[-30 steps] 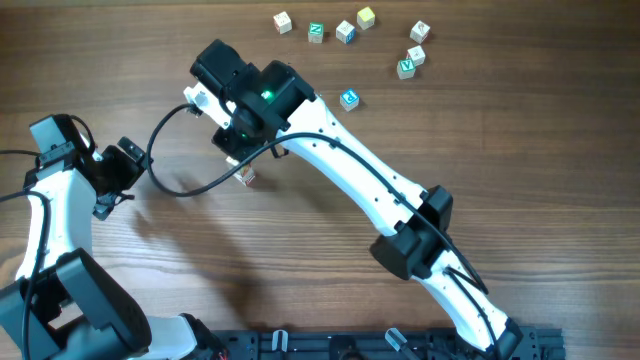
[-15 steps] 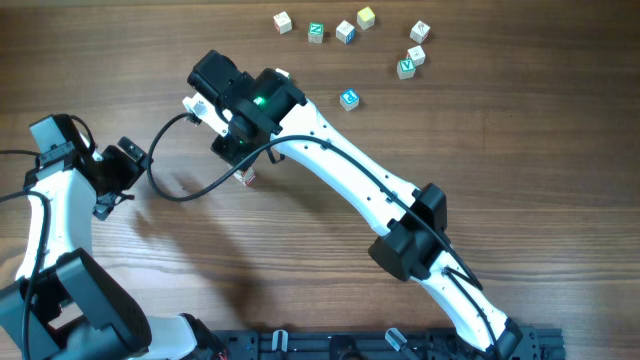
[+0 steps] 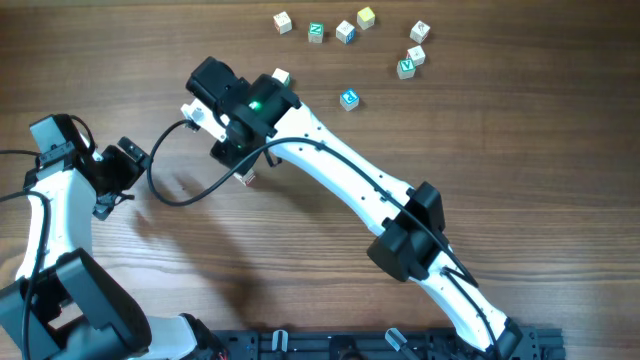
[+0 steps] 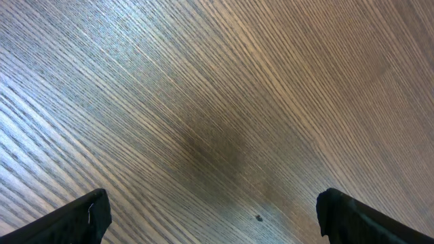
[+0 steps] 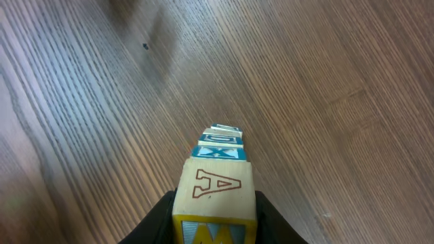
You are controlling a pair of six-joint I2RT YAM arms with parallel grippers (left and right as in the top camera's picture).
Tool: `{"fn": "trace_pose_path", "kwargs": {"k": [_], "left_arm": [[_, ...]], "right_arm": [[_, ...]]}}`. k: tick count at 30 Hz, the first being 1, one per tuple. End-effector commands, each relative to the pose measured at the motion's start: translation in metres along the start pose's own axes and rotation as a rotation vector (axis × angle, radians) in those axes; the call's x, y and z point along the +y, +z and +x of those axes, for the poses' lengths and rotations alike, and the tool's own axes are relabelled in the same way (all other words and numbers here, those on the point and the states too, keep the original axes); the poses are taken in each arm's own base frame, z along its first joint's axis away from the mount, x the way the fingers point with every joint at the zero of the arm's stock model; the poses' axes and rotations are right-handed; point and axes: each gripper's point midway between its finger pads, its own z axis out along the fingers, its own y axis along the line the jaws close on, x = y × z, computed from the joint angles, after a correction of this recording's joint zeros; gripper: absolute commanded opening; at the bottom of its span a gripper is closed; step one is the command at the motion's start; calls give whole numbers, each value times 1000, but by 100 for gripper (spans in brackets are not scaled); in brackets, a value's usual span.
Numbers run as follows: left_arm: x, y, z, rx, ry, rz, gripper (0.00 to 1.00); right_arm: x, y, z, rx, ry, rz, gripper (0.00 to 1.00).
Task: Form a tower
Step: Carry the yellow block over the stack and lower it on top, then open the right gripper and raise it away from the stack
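Observation:
The tower [image 5: 218, 144] is a slim stack of letter cubes standing on the wood table, seen from above in the right wrist view. Its topmost cube [image 5: 215, 188] is pale yellow with a red A. My right gripper [image 5: 215, 227] is shut on that cube, one black finger against each side. In the overhead view the right gripper [image 3: 238, 158] hides most of the tower [image 3: 246, 178]; only a low red-marked cube shows. My left gripper [image 4: 217, 220] is open over bare wood, well left of the tower [image 3: 120, 170].
Several loose letter cubes lie at the back of the table, among them a blue one [image 3: 349, 98], a yellow one [image 3: 366, 17] and a green one [image 3: 316, 32]. A pale cube [image 3: 281, 76] peeks out beside the right wrist. A black cable [image 3: 175, 190] loops left of the tower.
The right arm's wrist and forearm have shifted slightly down, uncovering the pale cube beside it. The grip on the top cube is unchanged. The left arm has not moved.

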Motion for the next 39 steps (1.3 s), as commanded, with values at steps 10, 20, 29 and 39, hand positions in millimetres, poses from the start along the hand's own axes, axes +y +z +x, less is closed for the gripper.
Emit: {"fn": "trace_pose_path", "kwargs": {"k": [10,20,29,39], "left_arm": [[-2,-6,-8,-25,-10,10,100],[-2,-6,-8,-25,-10,10,100],[-2,-6,-8,-25,-10,10,100],[-2,-6,-8,-25,-10,10,100]], "right_arm": [[4,10,9,44,-27,-10,28],[3,10,1,10,-31,-4,38],[-2,0,-9,-26,-34,29,52],[-44,-140,-42,-343,371,189,100]]}}
